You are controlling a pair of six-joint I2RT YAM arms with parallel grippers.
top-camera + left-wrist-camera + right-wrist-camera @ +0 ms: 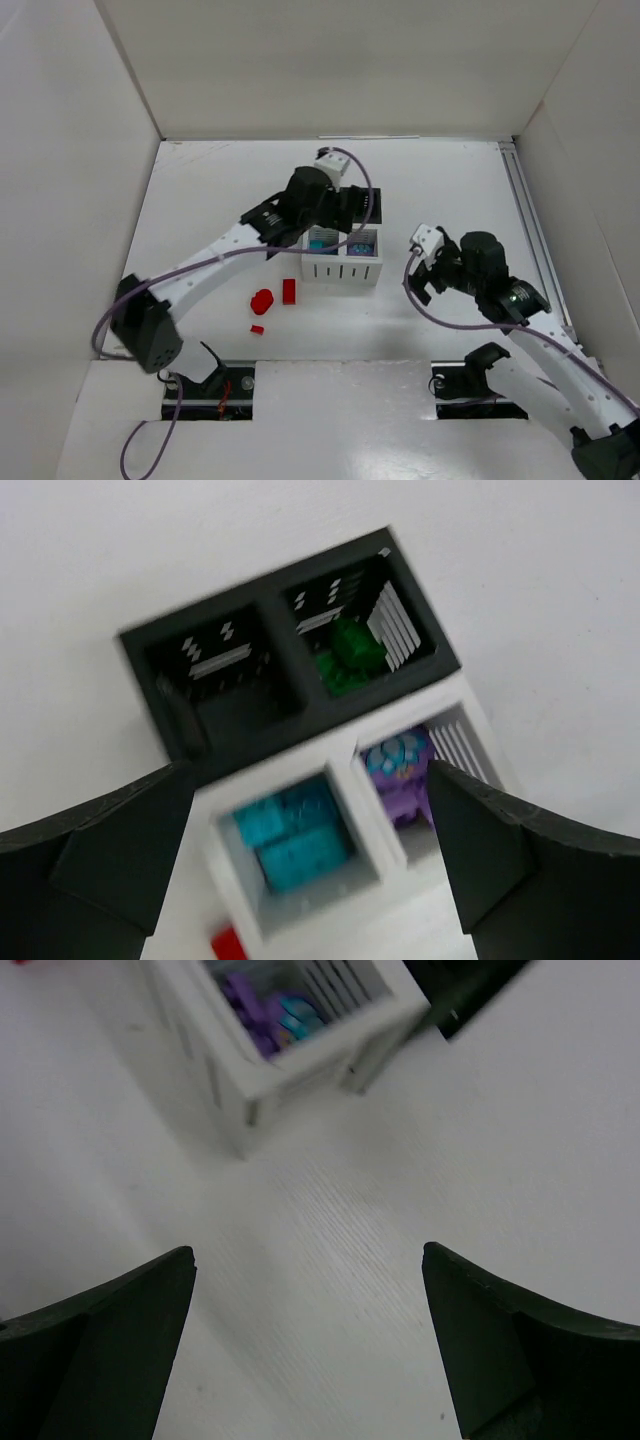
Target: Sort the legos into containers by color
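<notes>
The left gripper (310, 770) hangs with its fingers spread wide above four small square plastic bins (210, 805). Teal-blue bricks (290, 840) fill the near-left white bin, purple pieces (400, 770) the near-right, and green pieces (350, 655) the far-right black one. Three red plastic pieces (289, 291) lie on the white table (450, 180), just left of the bins. The right gripper (308, 1252), its fingers also spread, hovers to their right and grips nothing.

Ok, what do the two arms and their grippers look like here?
The left arm and right arm both have white links and black joints, each trailed by a purple cable. A white camera block sits at each wrist. The right arm shows a small green spot. The left gripper and right gripper have black wedge-shaped fingers.
</notes>
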